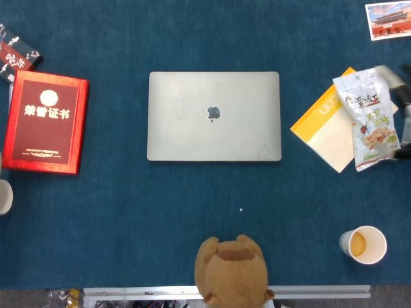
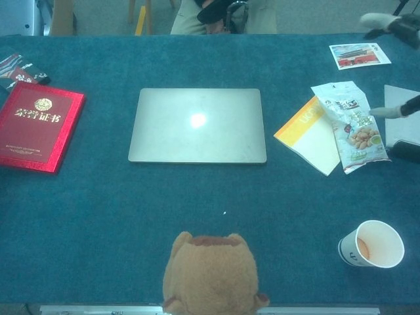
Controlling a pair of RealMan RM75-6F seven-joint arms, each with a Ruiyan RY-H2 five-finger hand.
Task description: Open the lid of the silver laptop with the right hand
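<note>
The right hand [image 2: 394, 65] shows only at the right edge, blurred, fingertips [image 2: 377, 112] over the snack bag [image 2: 351, 125]; its grasp I cannot tell; the silver laptop [image 2: 197, 125] lies closed, well left of it.

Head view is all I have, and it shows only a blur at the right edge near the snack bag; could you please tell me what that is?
Observer: The chest view shows it is the right robot hand at the right edge of the frame. Its fingers are apart and hold nothing, and it is far from the silver laptop.
Operator: Thank you. Is anything lying on the table in that corner?
Observer: Yes, a flat grey panel lies at the right edge, just beyond the snack bag.
</note>
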